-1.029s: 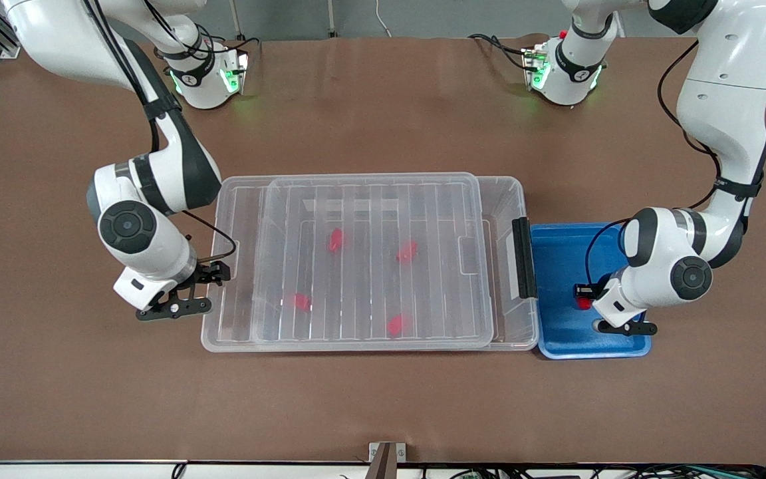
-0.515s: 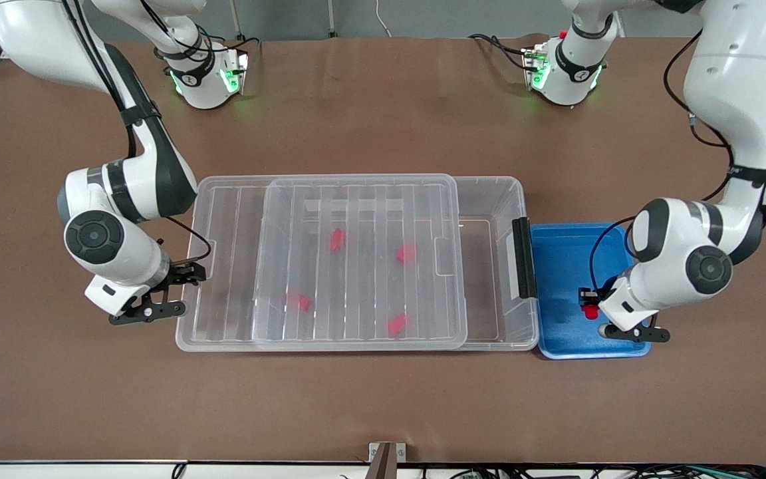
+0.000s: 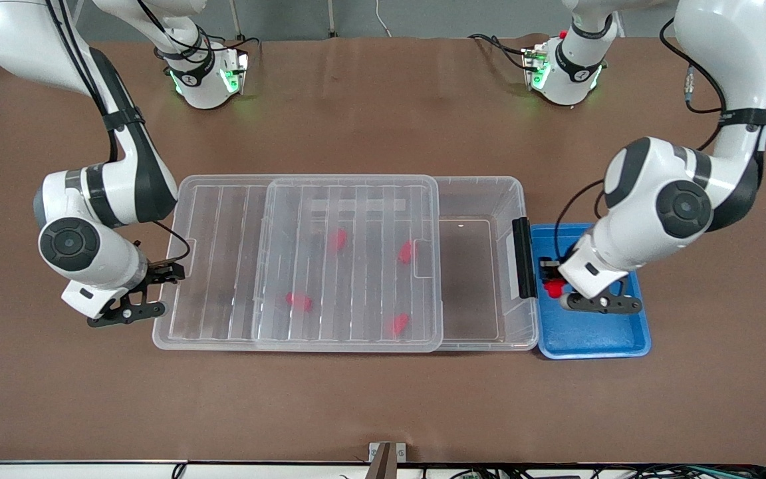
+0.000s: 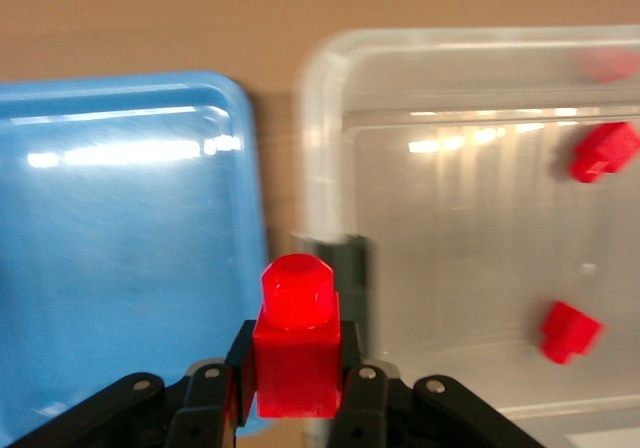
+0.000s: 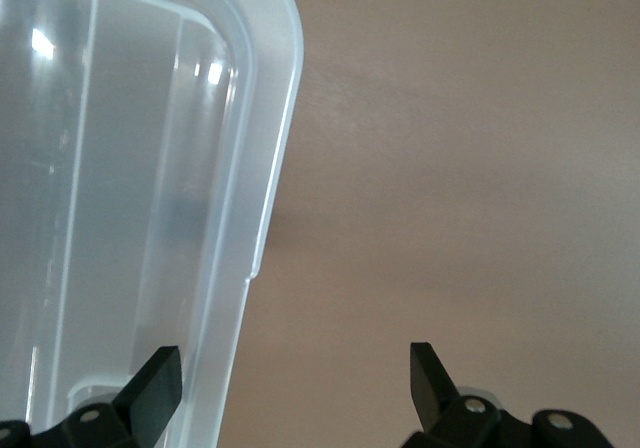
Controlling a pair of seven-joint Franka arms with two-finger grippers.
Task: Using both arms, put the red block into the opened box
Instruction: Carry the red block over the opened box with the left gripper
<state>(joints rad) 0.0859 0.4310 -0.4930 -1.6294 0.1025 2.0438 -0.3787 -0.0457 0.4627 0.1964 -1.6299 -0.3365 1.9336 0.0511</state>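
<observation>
Two arms were at work; your left gripper (image 3: 551, 283) was clamped on the red block (image 4: 296, 338), narrow end up, over the blue tray (image 3: 642, 332); the box (image 3: 489, 193) gaped just beside it, toward the right arm's end; your right gripper (image 3: 171, 271), fingers spread, straddled the lid (image 5: 250, 228) edge.

Lid (image 3: 346, 259) covers most of the box (image 3: 483, 199), leaving only an uncovered strip at the latch (image 3: 524, 258) end, next to the blue tray (image 3: 596, 336). Latch stands between tray and that gap. Four red pieces (image 3: 407, 251) lie under the lid.
</observation>
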